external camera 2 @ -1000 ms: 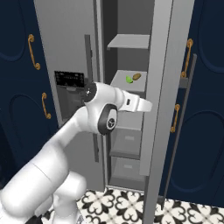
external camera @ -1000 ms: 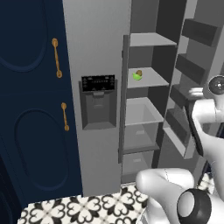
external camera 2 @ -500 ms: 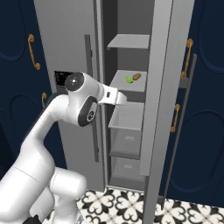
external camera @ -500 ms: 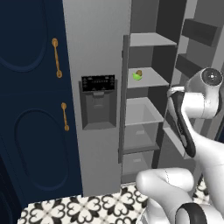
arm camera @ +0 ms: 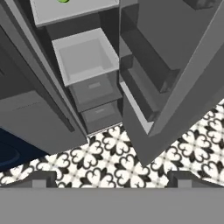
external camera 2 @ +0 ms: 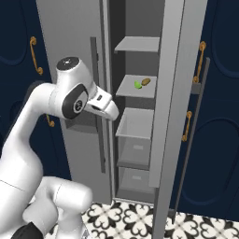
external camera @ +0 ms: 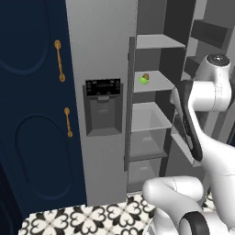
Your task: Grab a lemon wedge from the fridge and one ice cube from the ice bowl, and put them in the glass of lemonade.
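The light-grey fridge [external camera: 101, 50] [external camera 2: 70, 37] stands with its right door [external camera 2: 170, 93] swung open. On a middle shelf lies the tiny yellow-green lemon wedge [external camera: 144, 79] [external camera 2: 137, 84], which peeks in at the top edge of the hand view [arm camera: 63, 1]. My gripper [arm camera: 112, 179] is open and empty, its fingertips [arm camera: 43, 178] wide apart, looking down at the fridge drawers and floor. In the right base view my hand [external camera 2: 108, 108] hangs left of and below the lemon's shelf, well apart from it. The ice bowl and the glass of lemonade are out of view.
A small brown lump [external camera 2: 146, 81] sits right beside the wedge. Below that shelf is an open grey bin [arm camera: 85, 54] over two drawers. Door racks [arm camera: 144, 70] line the open door. Navy cabinets with gold handles [external camera: 58, 59] flank the fridge over patterned floor tiles [arm camera: 109, 162].
My arm has folded back: the hand drew away from the open compartment toward the left door and the elbow rose. The gripper stayed open; the lemon wedge has not moved.
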### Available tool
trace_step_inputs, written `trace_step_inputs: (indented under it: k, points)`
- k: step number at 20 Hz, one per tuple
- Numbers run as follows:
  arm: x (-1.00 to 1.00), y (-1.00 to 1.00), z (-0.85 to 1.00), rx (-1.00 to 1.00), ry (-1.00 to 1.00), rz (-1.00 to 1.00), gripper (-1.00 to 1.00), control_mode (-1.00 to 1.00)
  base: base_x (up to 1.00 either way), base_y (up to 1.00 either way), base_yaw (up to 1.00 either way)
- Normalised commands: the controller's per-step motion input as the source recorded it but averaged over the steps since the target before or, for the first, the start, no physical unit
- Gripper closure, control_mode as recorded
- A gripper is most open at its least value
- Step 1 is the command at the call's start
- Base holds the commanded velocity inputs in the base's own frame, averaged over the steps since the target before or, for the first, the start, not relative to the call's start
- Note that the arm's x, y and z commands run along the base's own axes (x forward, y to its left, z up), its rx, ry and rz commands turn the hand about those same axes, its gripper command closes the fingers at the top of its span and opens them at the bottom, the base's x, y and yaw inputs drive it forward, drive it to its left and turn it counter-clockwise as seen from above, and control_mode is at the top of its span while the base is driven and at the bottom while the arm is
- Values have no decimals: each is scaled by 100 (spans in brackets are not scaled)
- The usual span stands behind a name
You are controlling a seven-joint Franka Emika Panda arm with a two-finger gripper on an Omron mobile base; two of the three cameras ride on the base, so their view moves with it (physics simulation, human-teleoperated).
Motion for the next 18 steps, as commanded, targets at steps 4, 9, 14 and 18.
trace_step_inputs:
  k: [4,9,14,18]
  points:
    - [-55,2,-5,6,-2,5,-100,-100,0,0,0]
    - [-8,11,0,0,-4,14,-100,-100,0,0,0]
    - [-4,2,0,0,0,1,-100,-100,0,0,0]
    - [-5,1,0,0,-2,1,-100,-100,0,0,0]
